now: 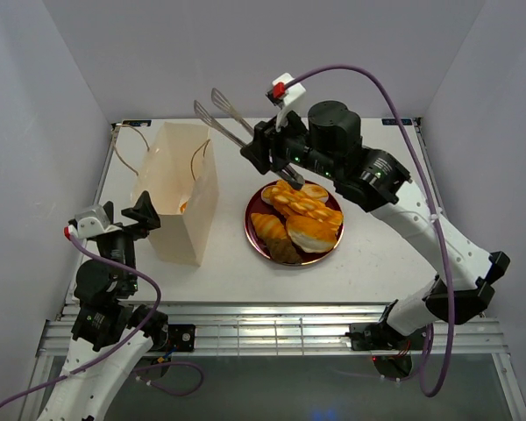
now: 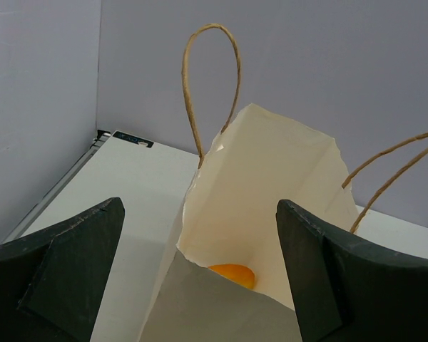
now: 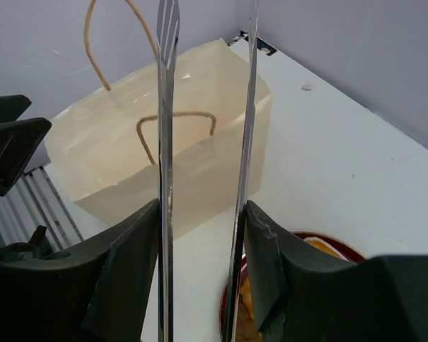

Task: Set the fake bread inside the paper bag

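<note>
A white table (image 1: 377, 254) is being enclosed by pale grey walls (image 1: 245, 53), and a tall cream paper bag (image 1: 180, 197) with brown cord handles is being kept upright on the table's left half, its mouth open. Just to the bag's right, a dark red round plate (image 1: 249, 230) is being occupied by a heap of glossy golden-orange and brown toy pastries (image 1: 302, 219), none of them being touched. One rounded orange piece (image 2: 233, 273) is being shown low inside the bag in the left wrist view. A pair of thin metal tongs (image 3: 165, 142) is being gripped around the middle of its length by the right gripper (image 3: 202, 228), whose fingers are being pressed against both arms. The tongs are being held above the table between plate and bag, tips pointing toward the bag, the two arms being kept a little apart with nothing between them. The left gripper (image 2: 200, 210) is being held with its fingers spread wide at the bag's near end, nothing being grasped; whether the bag is being touched cannot be told.
</note>
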`<action>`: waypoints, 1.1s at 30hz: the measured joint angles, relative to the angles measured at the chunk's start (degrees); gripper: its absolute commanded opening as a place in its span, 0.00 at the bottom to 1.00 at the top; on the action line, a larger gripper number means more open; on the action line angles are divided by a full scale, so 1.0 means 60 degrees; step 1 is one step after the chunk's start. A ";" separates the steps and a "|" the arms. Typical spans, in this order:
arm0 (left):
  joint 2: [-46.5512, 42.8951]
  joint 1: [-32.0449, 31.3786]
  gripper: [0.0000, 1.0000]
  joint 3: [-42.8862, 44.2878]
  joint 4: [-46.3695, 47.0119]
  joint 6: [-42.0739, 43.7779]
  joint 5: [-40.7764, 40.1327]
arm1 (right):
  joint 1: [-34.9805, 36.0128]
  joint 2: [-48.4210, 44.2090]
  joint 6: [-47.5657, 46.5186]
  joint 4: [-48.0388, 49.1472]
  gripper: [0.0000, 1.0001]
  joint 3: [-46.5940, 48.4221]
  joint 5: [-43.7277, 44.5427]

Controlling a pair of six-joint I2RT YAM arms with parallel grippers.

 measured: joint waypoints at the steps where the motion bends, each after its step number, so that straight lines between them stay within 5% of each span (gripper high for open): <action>1: 0.0000 0.0000 0.98 0.0000 -0.0004 0.0000 0.0000 | 0.0000 -0.0277 0.0000 -0.0018 0.54 -0.0259 0.0200; 15: 0.0004 0.0000 0.98 0.0000 -0.0029 -0.0007 0.0004 | -0.0160 -0.3956 0.0306 0.0637 0.56 -0.5945 0.2743; 22: 0.0004 -0.0015 0.98 0.0000 -0.0051 -0.0058 0.0029 | -0.0273 -0.4109 0.0302 0.0488 0.58 -0.7697 0.3752; 33: 0.0004 -0.0026 0.98 0.0000 -0.0047 -0.0080 0.0138 | -0.0277 -0.2514 -0.0229 0.0178 0.62 -0.7810 0.4422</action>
